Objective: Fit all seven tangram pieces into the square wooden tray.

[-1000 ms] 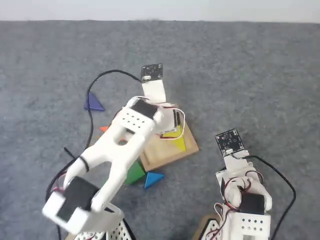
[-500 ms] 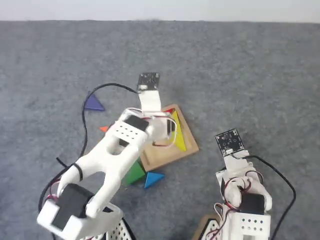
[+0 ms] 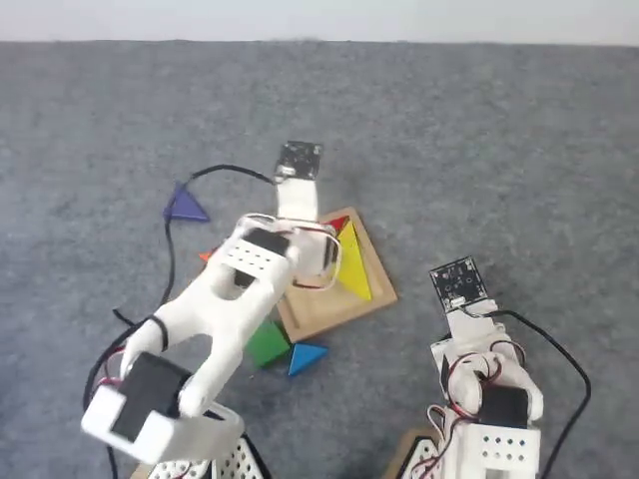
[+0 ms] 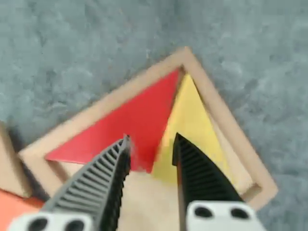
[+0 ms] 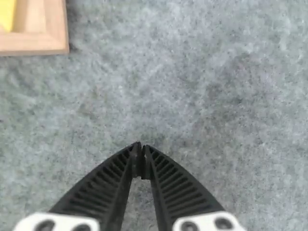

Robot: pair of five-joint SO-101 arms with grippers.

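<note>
High view: the left arm (image 3: 215, 319) hides much of the square wooden tray (image 3: 334, 311) and part of a green piece (image 3: 268, 346).
Left wrist view: the left gripper (image 4: 151, 144), fingers slightly apart and empty, hovers over the red triangular piece (image 4: 125, 125) and the yellow triangular piece (image 4: 192, 115) lying in the tray.
Right wrist view: the right gripper (image 5: 139, 147), fingers pressed together and empty, hangs above the grey table (image 5: 216, 72); the tray's corner is cut off.

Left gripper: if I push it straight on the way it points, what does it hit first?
Most likely the seam where the red triangle meets the yellow triangle inside the wooden tray; its height above them is unclear.
</note>
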